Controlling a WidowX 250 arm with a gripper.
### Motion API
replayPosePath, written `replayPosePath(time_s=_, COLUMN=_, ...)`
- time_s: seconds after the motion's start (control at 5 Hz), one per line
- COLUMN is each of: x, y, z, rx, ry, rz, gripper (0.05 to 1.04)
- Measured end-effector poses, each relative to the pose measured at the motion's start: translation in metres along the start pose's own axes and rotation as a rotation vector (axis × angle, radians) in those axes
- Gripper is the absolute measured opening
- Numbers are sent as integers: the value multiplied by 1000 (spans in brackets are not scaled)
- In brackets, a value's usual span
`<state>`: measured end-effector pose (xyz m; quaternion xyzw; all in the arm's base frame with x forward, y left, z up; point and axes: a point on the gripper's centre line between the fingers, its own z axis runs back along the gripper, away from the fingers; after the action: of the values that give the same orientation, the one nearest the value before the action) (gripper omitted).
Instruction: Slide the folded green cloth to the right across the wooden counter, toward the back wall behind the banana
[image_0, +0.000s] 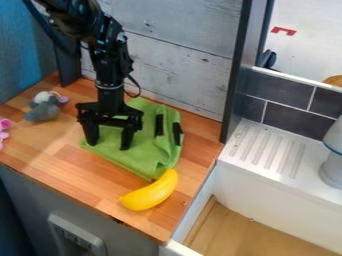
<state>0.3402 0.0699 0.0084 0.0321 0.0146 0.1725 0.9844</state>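
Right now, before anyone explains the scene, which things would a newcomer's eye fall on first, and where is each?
The bright yellow banana stands out, lying near the front edge of the wooden counter. Just behind it is a vivid green cloth, rumpled, with the black tool pointing down over its left part, fingers apart. A small grey plush toy sits farther left on the wood.

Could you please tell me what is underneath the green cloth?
The green cloth lies on the wooden counter, whose surface shows around it. Anything else that might be beneath is covered and cannot be seen.
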Motion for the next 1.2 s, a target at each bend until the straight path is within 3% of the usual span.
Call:
replayPosePath(time_s=0.2, x=-3, y=2, z=12, rx=-14, ry=-33, rz=-6, gripper=1000)
replayPosePath(time_s=0.4, x=-10, y=18, z=51, rx=-80, ry=-144, rz=32, gripper=1001)
replayPosePath(time_s=0.6, x=-20, y=31, z=72, rx=-132, ry=-154, rz=26, gripper=1000)
replayPosePath(time_s=0.8, x=-40, y=48, z=83, rx=-147, ry=-62, rz=-81, gripper=1000)
replayPosePath(time_s=1.0, x=-55, y=72, z=85, rx=-18, ry=38, rz=-232, gripper=1000)
replayPosePath(time_s=1.2, x=-54, y=99, z=84, rx=30, ry=29, rz=-207, gripper=1001)
